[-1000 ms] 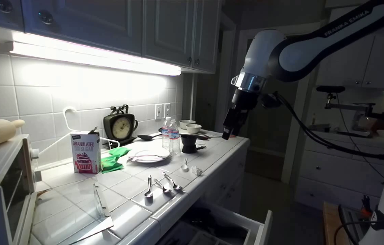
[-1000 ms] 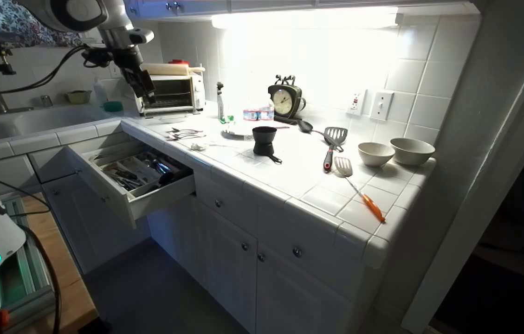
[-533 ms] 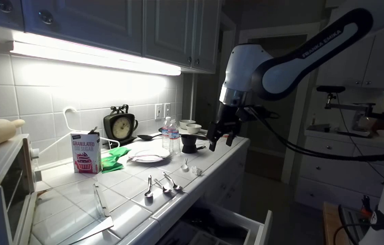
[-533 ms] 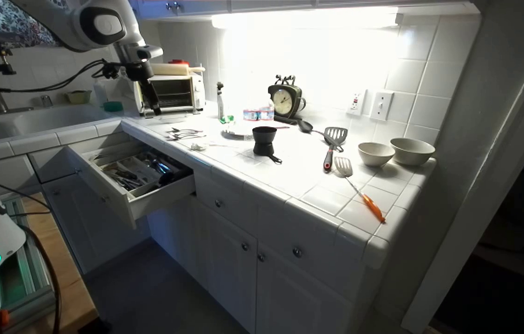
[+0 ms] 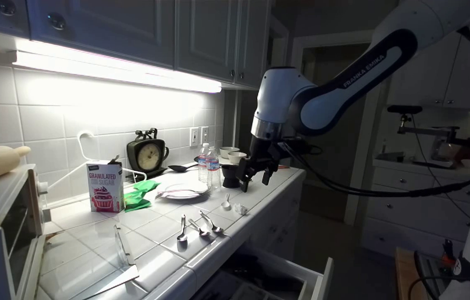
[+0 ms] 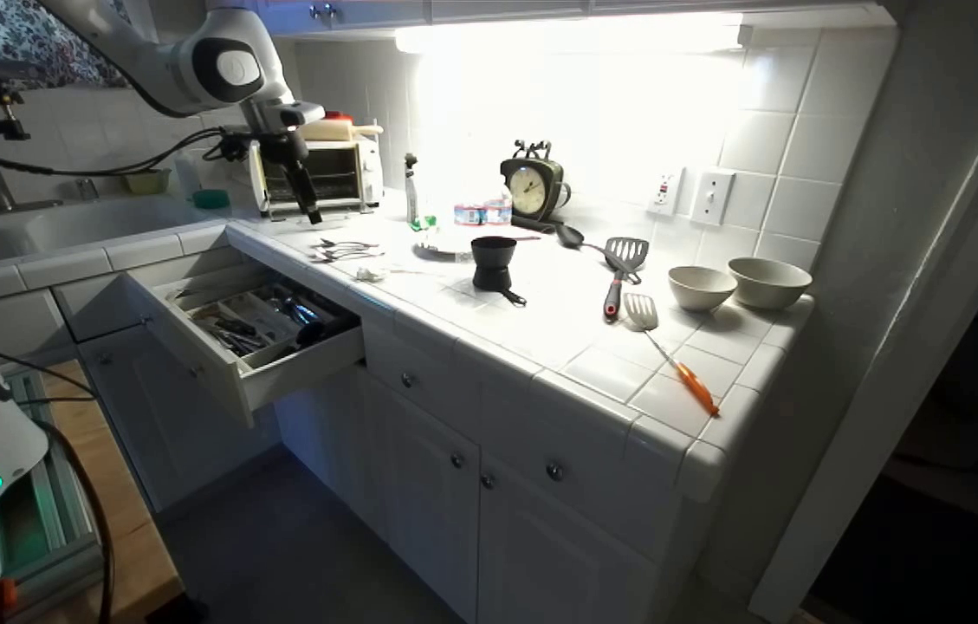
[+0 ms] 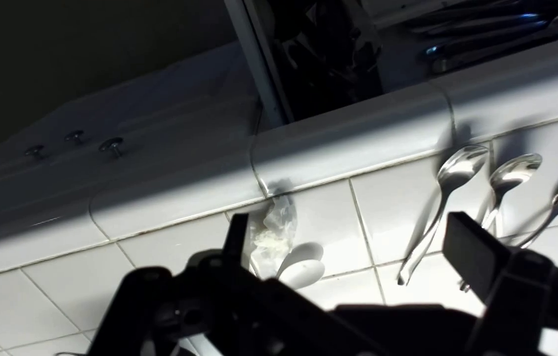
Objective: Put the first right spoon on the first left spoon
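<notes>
Gripper (image 5: 254,185) is hanging above the counter (image 5: 153,229), apart from the right spoon (image 5: 212,224), its fingers (image 7: 471,252) standing wide of each other. In an exterior view, twelve at the top, it is showing between one and two o'clock from that spoon.

Right spoon is lying near the counter edge, head pointing between four and five; middle spoon (image 5: 199,229) is lying just beside it at eight o'clock. Left spoon (image 5: 182,230) is lying at nine from the middle one, head pointing to six. Right and left spoons are lying apart, the middle one between.

In the wrist view the right spoon's handle is showing in the gap between the fingers, nearer the three-o'clock finger, head pointing to one. That finger is partly hiding the middle spoon.

White spoon (image 5: 226,204) is lying at one o'clock from the right spoon, a crumpled clear scrap (image 5: 241,209) just beside it at four. Plate (image 5: 187,196) is resting at eleven, two bottles (image 5: 214,168) standing at two from it. Sugar box (image 5: 105,187) is standing at nine from the plate, green bag (image 5: 137,201) lying between.

In an exterior view two bowls (image 6: 702,297) are sitting at three from the black cup (image 6: 493,257), a drawer (image 6: 307,374) jutting out, cutlery (image 6: 237,334) inside.
</notes>
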Robot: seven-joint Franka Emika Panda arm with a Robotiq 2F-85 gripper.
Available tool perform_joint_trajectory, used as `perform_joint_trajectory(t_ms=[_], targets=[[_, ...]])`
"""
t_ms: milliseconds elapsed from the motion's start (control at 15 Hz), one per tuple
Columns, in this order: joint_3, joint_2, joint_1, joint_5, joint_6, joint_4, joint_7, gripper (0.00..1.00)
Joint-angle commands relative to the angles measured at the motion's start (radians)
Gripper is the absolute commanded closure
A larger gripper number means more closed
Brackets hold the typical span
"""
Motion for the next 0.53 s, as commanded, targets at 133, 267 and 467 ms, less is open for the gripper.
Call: perform_joint_trajectory(t_ms=[133,267,467], targets=[[-0.059,0.051,0.048,0.006,-0.069,0.057,0.171,0.0],[-0.07,0.08,0.058,0.031,-0.055,0.074,0.192,0.0],[-0.082,0.144,0.073,0.068,0.013,0.104,0.133,0.0]])
